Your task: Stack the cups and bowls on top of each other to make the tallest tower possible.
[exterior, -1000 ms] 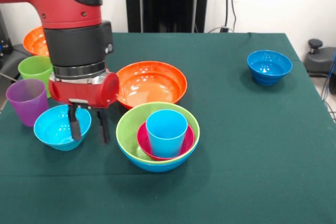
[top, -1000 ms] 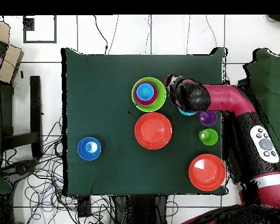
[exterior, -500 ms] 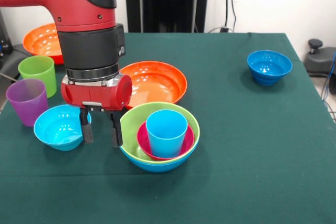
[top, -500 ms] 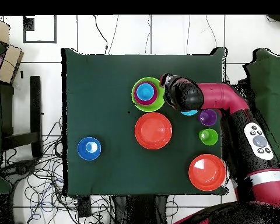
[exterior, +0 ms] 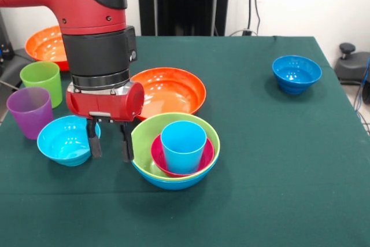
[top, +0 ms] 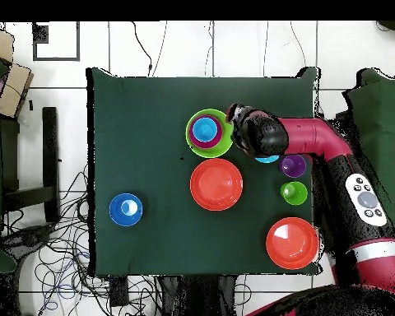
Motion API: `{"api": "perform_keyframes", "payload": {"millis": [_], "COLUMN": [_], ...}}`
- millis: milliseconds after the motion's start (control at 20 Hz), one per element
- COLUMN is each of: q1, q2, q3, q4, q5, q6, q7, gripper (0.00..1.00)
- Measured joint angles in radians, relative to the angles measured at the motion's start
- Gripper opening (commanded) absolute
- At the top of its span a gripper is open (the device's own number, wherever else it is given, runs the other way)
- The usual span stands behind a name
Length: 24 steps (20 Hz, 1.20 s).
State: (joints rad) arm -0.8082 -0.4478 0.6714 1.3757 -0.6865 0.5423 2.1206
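Note:
The tower (exterior: 173, 169) stands at the front centre: a blue bowl holding a lime green bowl (exterior: 144, 137), then a small magenta bowl (exterior: 159, 157), with the light blue cup (exterior: 183, 143) upright on top. My gripper (exterior: 109, 144) hangs open and empty in the gap between the tower and a small cyan bowl (exterior: 63, 139). One finger (exterior: 92, 143) is at the cyan bowl's right rim; whether it touches I cannot tell. The purple cup (exterior: 29, 111) and lime green cup (exterior: 41, 79) stand left of it. In the overhead view my wrist (top: 254, 136) sits beside the tower (top: 209, 132) and covers most of the cyan bowl (top: 268, 159).
A large orange bowl (exterior: 167, 91) lies just behind the tower, and another orange bowl (exterior: 43, 44) sits at the back left corner. A small dark blue bowl (exterior: 296, 73) stands alone at the far right. Overhead, the same dark blue bowl (top: 125, 209) is on the left.
Over the last second my gripper moved right, from over the cyan bowl's rim into the gap by the tower. It has barely moved in the last half second. No object shifted.

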Motion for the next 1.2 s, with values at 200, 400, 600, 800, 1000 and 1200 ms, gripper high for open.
{"api": "perform_keyframes", "payload": {"millis": [200, 400, 600, 800, 1000, 1200], "q1": [-0.010, -0.051, -0.089, -0.128, -0.141, -0.137], "q2": [-0.002, -0.018, -0.037, -0.058, -0.054, -0.040], "q3": [0.000, 0.002, 0.002, 0.001, 0.001, 0.001], "q4": [0.004, 0.038, 0.066, 0.089, 0.093, 0.094], "q5": [0.001, 0.001, 0.001, 0.001, -0.001, -0.023], "q6": [0.000, 0.000, 0.000, 0.000, -0.001, -0.019], "q7": [0.000, 0.000, 0.000, 0.000, 0.000, 0.000], "gripper": [1.00, 1.00, 1.00, 1.00, 1.00, 1.00]}}
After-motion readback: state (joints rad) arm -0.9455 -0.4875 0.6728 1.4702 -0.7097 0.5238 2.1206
